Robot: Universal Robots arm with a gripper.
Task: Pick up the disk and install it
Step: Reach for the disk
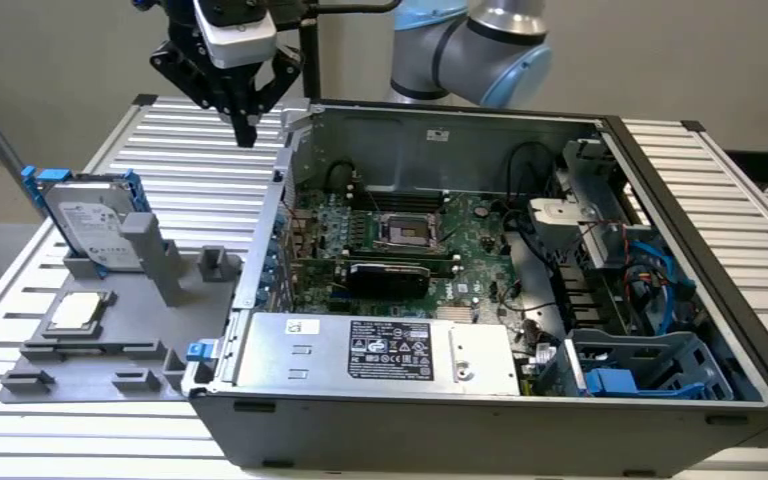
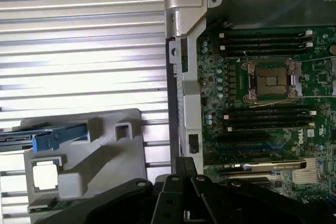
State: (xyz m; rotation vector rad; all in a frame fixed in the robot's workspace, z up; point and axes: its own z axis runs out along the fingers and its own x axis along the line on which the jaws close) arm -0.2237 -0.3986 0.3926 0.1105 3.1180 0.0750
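- My hand (image 1: 244, 135) hangs above the slatted counter (image 1: 184, 140), just outside the back corner of the open computer case (image 1: 491, 415) on the exterior view's left.
- Its two black fingers come together at a point. I read the hand as closed, with nothing between the fingers.
- In the wrist view the hand (image 2: 182, 174) sits over the edge where the case wall meets the counter (image 2: 79, 51).
- The disk (image 1: 91, 225) is well apart from the hand, standing on edge in a grey holder (image 1: 91, 365) on the counter, on the exterior view's left of the case.
- Its white-labelled flat face is turned toward the exterior camera, and the blue bracket shows along its upper and side edges.
- Its long axis runs roughly up from the holder, with the top leaning toward the exterior view's left.
- From the wrist camera I see the disk (image 2: 42, 137) edge-on, as a thin blue strip across the holder (image 2: 110, 145).
- A small square chip (image 1: 75, 312) lies flat on the same holder, just in front of the disk. It also shows in the wrist view (image 2: 44, 176).
- Inside the case I see the green circuit board (image 1: 398, 215), and near the front a silver box with a black label (image 1: 371, 350).
- A blue plastic cage (image 1: 638, 365) sits in the case's front corner on the exterior view's right.
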